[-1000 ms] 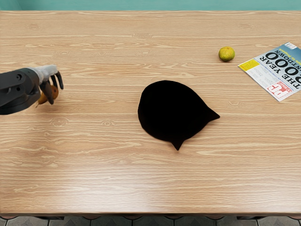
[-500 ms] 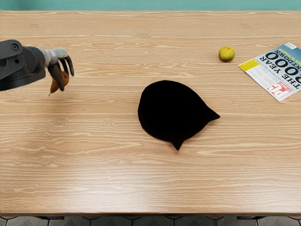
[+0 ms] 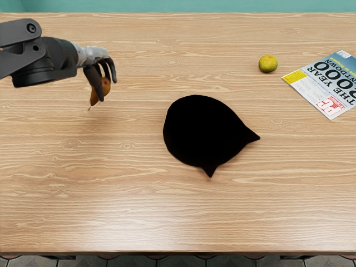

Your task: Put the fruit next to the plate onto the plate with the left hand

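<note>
1. The left robot hand [image 3: 98, 68] has its fingers curled down and clamped on the orange-brown fruit [image 3: 95, 97], at the table's [image 3: 111, 194] far left.
2. The fruit hangs below the fingers, its long axis running about 1 to 7 o'clock, narrow end lowest.
3. The black plate [image 3: 203, 133] lies well apart, toward 4 o'clock from the hand. The carry likely goes that way.
4. The right robot hand is out of view, so only the left is placed to deliver.

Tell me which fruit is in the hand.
The orange-brown fruit gripped by the left hand; the round yellow-green fruit lies alone on the table near the magazine.
</note>
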`<control>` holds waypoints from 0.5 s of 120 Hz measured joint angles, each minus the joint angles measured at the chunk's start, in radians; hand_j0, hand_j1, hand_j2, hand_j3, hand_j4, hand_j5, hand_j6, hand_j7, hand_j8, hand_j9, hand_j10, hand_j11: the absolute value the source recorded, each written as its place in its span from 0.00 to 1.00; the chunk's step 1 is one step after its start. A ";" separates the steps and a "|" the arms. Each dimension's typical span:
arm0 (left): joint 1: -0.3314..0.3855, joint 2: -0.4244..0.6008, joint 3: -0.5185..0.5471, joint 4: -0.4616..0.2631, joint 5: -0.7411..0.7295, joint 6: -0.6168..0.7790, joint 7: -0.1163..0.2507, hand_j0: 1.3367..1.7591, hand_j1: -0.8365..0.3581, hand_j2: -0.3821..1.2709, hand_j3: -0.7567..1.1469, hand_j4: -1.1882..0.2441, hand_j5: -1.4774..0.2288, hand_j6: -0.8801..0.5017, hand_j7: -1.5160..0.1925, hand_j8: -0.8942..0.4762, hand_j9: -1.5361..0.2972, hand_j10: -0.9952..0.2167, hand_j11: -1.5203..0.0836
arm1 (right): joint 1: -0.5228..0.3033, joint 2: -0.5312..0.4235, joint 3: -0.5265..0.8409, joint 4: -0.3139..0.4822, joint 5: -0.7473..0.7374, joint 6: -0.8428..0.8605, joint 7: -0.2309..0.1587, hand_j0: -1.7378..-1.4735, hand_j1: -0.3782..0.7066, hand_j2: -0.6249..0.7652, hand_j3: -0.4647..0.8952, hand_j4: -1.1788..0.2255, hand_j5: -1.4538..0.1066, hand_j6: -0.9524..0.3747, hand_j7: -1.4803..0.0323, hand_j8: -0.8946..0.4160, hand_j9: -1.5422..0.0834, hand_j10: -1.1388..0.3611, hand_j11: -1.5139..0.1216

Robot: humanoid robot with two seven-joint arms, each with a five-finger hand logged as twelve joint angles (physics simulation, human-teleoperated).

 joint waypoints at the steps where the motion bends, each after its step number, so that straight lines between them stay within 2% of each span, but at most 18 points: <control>1: -0.001 -0.003 -0.001 0.000 -0.002 -0.001 0.000 0.75 0.41 0.53 0.40 0.33 0.28 0.26 0.32 0.29 0.30 0.22 0.33 | 0.000 0.000 0.000 0.000 0.000 0.000 0.000 0.30 0.06 0.45 0.34 0.82 0.91 0.70 0.96 0.66 0.93 0.74 0.90; 32: -0.041 -0.072 -0.008 0.002 -0.039 -0.011 0.000 0.75 0.41 0.53 0.40 0.32 0.27 0.26 0.31 0.30 0.30 0.21 0.33 | -0.001 0.000 0.002 0.000 0.001 0.000 0.000 0.30 0.06 0.45 0.34 0.82 0.91 0.70 0.96 0.66 0.93 0.74 0.90; 60: -0.062 -0.123 -0.009 0.006 -0.070 -0.012 0.000 0.75 0.38 0.57 0.40 0.31 0.26 0.28 0.30 0.31 0.29 0.21 0.32 | -0.001 0.000 0.003 0.000 0.001 0.000 0.000 0.30 0.06 0.45 0.34 0.82 0.91 0.70 0.96 0.66 0.93 0.74 0.90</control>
